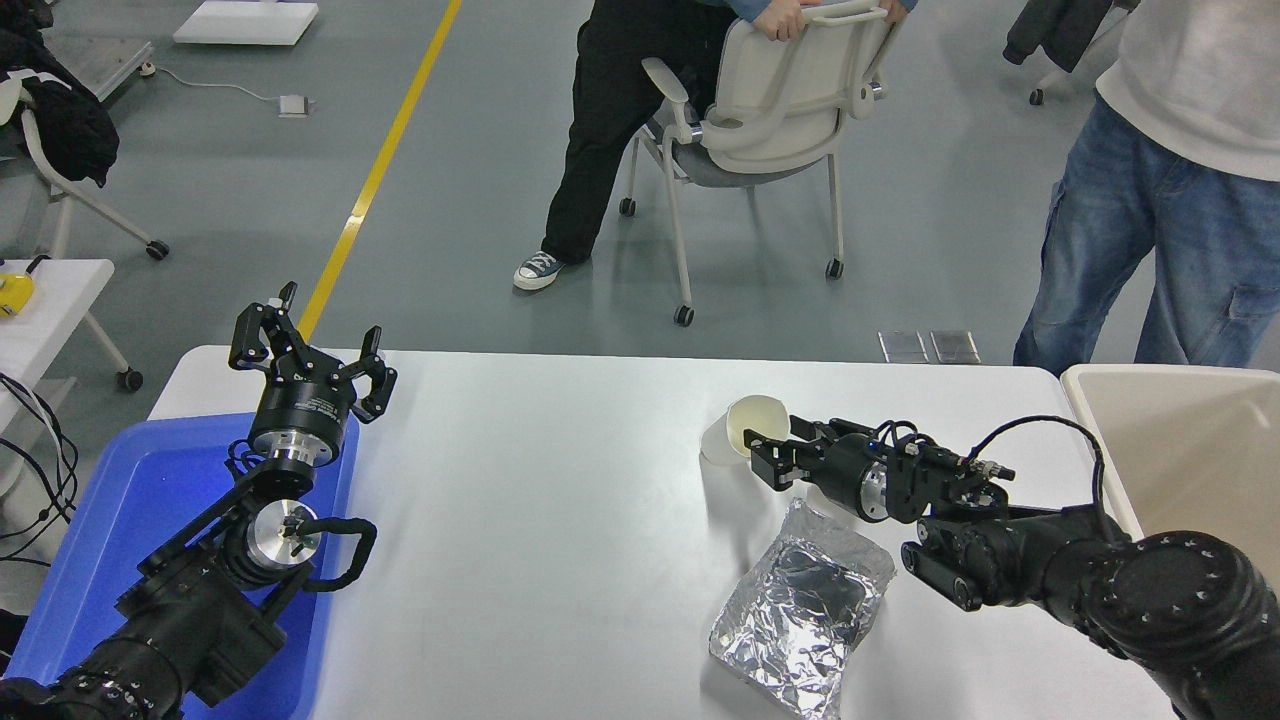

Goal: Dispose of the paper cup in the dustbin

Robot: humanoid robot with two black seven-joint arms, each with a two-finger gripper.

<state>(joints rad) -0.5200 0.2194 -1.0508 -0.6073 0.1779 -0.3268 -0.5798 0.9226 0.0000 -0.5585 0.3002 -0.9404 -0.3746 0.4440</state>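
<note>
Starting at the left, we see the left claw (305, 350) parked level over the far corner of the blue tray (120, 500), its fingers spread apart. Moving right across the white table (540, 500), the paper cup (740, 428) leans tilted, mouth toward us, with the right claw (768, 450) clamped on its rim, arm stretched low and level from the right. A foil sheet (800, 600) lies just below. The dustbin (1180, 440) sits at the right edge.
</note>
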